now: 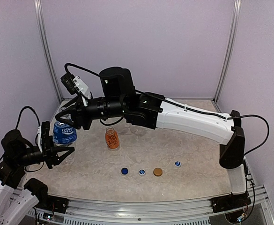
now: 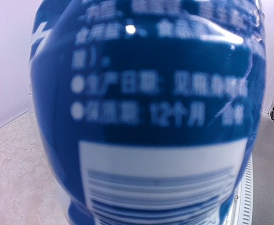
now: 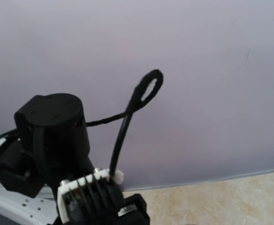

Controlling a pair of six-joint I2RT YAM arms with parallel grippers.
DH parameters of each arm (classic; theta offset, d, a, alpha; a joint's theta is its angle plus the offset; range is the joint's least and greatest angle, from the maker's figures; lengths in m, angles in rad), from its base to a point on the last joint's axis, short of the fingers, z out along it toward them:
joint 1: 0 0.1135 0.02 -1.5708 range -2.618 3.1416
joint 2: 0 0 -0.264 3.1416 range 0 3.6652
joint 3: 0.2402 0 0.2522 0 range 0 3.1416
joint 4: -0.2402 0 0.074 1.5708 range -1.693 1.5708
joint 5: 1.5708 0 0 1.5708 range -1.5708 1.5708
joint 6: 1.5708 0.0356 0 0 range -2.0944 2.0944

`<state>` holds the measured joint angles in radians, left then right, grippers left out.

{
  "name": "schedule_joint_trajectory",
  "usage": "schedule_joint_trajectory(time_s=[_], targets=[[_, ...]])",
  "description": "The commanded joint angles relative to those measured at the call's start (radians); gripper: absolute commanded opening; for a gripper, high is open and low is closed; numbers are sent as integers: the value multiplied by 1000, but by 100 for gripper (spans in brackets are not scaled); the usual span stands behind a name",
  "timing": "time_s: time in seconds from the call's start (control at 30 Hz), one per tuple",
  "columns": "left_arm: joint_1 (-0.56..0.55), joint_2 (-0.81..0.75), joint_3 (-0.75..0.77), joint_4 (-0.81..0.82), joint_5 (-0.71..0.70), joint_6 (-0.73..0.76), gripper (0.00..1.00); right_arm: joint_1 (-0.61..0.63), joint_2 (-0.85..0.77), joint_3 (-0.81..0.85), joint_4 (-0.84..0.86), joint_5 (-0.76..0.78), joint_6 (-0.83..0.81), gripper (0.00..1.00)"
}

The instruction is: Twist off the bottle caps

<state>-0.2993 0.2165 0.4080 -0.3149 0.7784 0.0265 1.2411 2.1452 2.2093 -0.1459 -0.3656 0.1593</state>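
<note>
Top external view: the left hand (image 1: 67, 156) sits at the left of the frame, closed on the lower part of the blue-label bottle (image 1: 64, 132), which is held upright above the table (image 1: 197, 157) near its left edge. The right arm reaches from its base at the right of the frame all the way across to the left. The right hand (image 1: 64, 116) is directly over the bottle's top and hides the neck, so I cannot tell whether a cap is on it. This hand is partly open, its fingers forming a V at the bottle's top. Just right of the blue-label bottle, near the middle of the frame, the orange bottle (image 1: 111, 139) stands upright and apart from both hands, and its mouth looks bare. Four caps lie loose in a rough row on the table in the lower middle of the frame: a blue cap (image 1: 124, 171), a white cap (image 1: 142, 172), a tan cap (image 1: 158, 172) and, slightly higher and further right, a second white cap (image 1: 177, 163). Left wrist view: the bottle's blue label (image 2: 151, 117) fills nearly the whole frame, blurred and very close, with white print and a barcode panel toward the bottom. Right wrist view: mostly pale wall, with a black joint (image 3: 52, 126) and a looped cable (image 3: 144, 91) at the lower left; its own fingers are not visible.
</note>
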Motion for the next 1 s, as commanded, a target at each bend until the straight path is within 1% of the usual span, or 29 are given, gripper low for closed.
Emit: schedule_joint_trajectory(time_s=[0.0,0.07,0.13,0.17,0.23,0.27,0.33,0.37,0.4,0.43,0.47,0.57,0.8,0.9,0.97], targets=[[7,-2,-3,10,15,6,36,-3,22,-9,-34,26,2,36],[7,-2,-3,11,15,7,36,-3,21,-9,-35,22,3,23],[7,-4,-4,10,16,6,36,-2,22,-8,-37,18,2,5],[7,-5,-4,8,17,7,36,-2,21,-11,-38,16,2,0],[9,-3,-5,7,22,6,38,-1,13,-17,-38,8,-4,0],[9,-3,-6,7,24,4,43,-1,4,-21,-38,5,-8,0],[8,-4,-9,7,27,1,65,-1,-19,-37,-39,15,-21,0],[9,-6,-11,7,28,0,78,-1,-33,-46,-41,30,-29,0],[9,-7,-12,7,28,0,83,-1,-50,-58,-47,49,-37,0],[9,-8,-13,9,28,-2,94,-1,-67,-76,-50,78,-45,0],[10,-9,-14,10,27,-2,99,-2,-89,-98,-52,107,-52,0],[11,-10,-16,11,27,-3,99,-3,-160,-180,-51,204,-65,0],[15,-17,-17,15,20,-5,99,-6,-408,-523,-3,667,-88,0],[15,-16,-18,16,18,-5,99,-28,-492,-655,38,778,-81,0],[16,-14,-19,17,15,-4,99,-68,-527,-760,117,811,-75,0]])
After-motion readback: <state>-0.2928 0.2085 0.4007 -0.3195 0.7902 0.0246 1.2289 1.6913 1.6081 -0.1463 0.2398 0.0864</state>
